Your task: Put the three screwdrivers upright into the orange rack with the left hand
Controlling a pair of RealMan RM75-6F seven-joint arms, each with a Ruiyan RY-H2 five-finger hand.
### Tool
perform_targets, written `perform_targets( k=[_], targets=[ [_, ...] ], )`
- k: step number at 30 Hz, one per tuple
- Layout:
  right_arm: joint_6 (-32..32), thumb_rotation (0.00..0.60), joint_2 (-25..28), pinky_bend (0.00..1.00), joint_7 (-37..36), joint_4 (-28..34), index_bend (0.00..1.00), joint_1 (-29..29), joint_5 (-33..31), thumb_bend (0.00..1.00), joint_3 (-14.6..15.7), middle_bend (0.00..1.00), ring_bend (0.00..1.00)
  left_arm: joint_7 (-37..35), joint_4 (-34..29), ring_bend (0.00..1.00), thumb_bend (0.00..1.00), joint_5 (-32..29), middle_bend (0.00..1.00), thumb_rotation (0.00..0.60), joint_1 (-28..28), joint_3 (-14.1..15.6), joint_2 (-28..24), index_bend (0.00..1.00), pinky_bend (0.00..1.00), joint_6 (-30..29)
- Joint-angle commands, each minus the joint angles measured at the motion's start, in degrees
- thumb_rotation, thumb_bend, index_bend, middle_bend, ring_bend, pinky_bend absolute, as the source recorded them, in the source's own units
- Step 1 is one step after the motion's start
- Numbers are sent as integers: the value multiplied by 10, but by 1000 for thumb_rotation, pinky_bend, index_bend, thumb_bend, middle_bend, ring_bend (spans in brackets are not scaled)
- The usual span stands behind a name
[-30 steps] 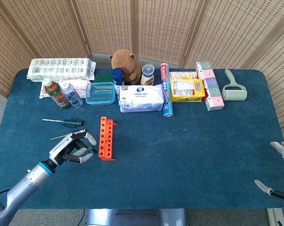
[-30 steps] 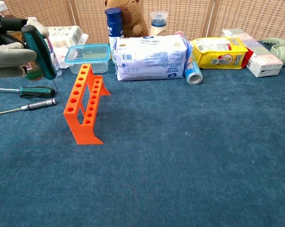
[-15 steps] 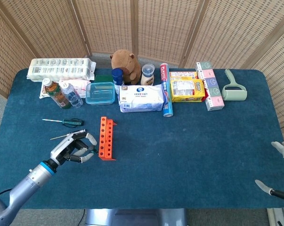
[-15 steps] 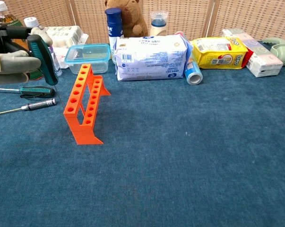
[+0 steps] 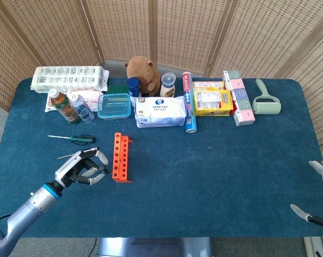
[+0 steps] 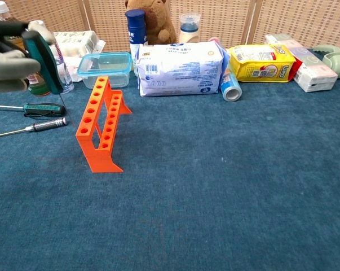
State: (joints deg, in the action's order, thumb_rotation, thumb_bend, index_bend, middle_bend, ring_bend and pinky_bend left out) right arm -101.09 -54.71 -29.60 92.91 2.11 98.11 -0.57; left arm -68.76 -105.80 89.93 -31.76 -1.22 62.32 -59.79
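A: We have the left hand (image 6: 12, 59) wrapped around a teal-handled screwdriver (image 6: 43, 53), raised above the bench (image 5: 215, 160) just left of the orange rack (image 6: 100, 124). The handle points up and leans a little; in the chest view a thin dark line runs down from it, which we take for the shaft.

B: And the other two?

A: They lie flat on the bench, left of the rack: the green-and-black screwdriver (image 6: 43, 108) farther back, the silver screwdriver (image 6: 31, 128) nearer us. Neither is in the rack yet, so we judge this the first of three.

B: What worries us?

A: The tilt. If we bring the tip down at that angle, it may catch a hole's edge and push the rack, which looks light and narrow-footed; it could slide or tip over. We also cannot see the tip clearly from either camera, so lining it up with a hole is partly guesswork. A loose grip could let the tool swing as well.

B: The right hand?

A: The right hand (image 5: 319, 195) sits at the far right bench edge, fingers spread, holding nothing.
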Motion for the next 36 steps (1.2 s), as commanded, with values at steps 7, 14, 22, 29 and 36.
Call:
perform_targets(
  k=[7, 14, 22, 29, 36],
  targets=[
    [1, 600, 0, 23, 1, 0, 71, 0, 0, 31, 1, 148, 87, 3, -10, 976, 440, 1, 977, 600, -5, -1, 1, 553, 950, 1],
    [0, 600, 1, 23, -3, -1, 72, 1, -3, 32, 0, 147, 87, 13, -6, 976, 441, -16, 977, 600, -10, -4, 13, 553, 950, 14],
    [-2, 600, 1, 23, -6, -2, 71, 2, -2, 31, 0, 148, 87, 20, 5, 976, 440, -29, 978, 600, -9, -3, 21, 552, 950, 21],
    [-2, 600, 1, 23, -7, -2, 71, 2, -2, 31, 0, 148, 87, 17, 30, 976, 440, -35, 977, 600, -10, -1, 41, 553, 950, 32],
    [-1, 600, 1, 23, -8, -2, 71, 2, -3, 31, -1, 147, 87, 68, 51, 976, 438, -56, 978, 600, -17, 1, 62, 551, 950, 60]
  ],
)
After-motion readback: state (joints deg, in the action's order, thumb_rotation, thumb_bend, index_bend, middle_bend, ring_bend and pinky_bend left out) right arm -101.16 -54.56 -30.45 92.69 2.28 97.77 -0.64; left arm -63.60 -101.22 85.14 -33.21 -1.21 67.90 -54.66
